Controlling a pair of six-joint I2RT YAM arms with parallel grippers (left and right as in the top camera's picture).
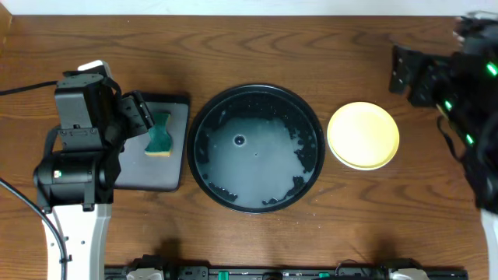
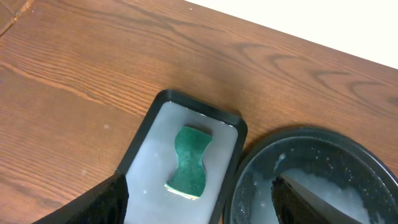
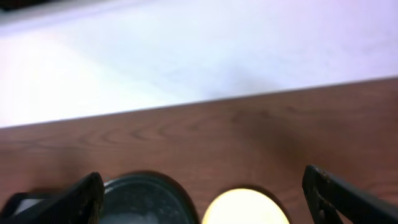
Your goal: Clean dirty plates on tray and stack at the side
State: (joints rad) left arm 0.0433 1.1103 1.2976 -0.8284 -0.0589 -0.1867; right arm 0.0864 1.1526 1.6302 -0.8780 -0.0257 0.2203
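The round black tray [image 1: 255, 148] sits mid-table, holding only water and foam, with no plate in it. To its right a pale yellow plate [image 1: 362, 135] lies on the wood, a paler edge showing under its lower side. My left gripper [image 1: 145, 117] hovers open over the grey rectangular tray [image 1: 175, 167], its fingers high above a green sponge [image 2: 189, 162] without touching it. My right gripper [image 1: 402, 70] is open and empty, up beyond the plate. In the right wrist view the black tray [image 3: 140, 196] and yellow plate [image 3: 245, 208] lie between its fingers [image 3: 84, 199].
The green sponge [image 1: 159, 134] lies on the wet grey tray [image 2: 149, 149], which sits just left of the black tray's rim [image 2: 249, 168]. Bare wooden table surrounds everything. The arm bases stand at the front left and front right.
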